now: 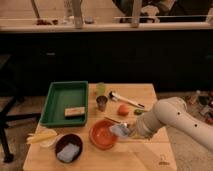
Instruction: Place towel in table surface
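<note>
Lower right of centre, the white arm's gripper pinches a small bluish towel just past the red bowl's right rim, low over the wooden table, seemingly ready to lay it down.

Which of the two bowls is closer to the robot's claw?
The orange-red bowl. The gripper hovers at its right rim holding a pale towel, while the dark bowl sits farther left, near the table's front edge.
</note>
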`<control>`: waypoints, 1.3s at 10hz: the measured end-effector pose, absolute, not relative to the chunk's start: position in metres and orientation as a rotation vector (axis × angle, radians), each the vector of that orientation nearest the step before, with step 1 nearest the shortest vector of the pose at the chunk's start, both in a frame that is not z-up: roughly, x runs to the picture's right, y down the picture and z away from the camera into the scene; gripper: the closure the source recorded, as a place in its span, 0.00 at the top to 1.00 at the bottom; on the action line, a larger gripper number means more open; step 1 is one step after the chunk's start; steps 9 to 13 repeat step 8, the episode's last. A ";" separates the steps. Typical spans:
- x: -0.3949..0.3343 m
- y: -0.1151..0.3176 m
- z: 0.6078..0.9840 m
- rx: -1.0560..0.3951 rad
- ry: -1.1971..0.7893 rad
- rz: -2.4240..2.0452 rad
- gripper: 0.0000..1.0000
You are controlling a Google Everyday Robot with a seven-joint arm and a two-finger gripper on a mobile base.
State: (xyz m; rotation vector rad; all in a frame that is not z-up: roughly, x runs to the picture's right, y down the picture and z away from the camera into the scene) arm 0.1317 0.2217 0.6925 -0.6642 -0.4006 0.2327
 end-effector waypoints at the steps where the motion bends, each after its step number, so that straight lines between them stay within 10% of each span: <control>1: 0.133 0.224 0.693 -0.669 -0.405 0.241 0.00; 13: 0.151 0.239 0.689 -0.671 -0.414 0.309 0.00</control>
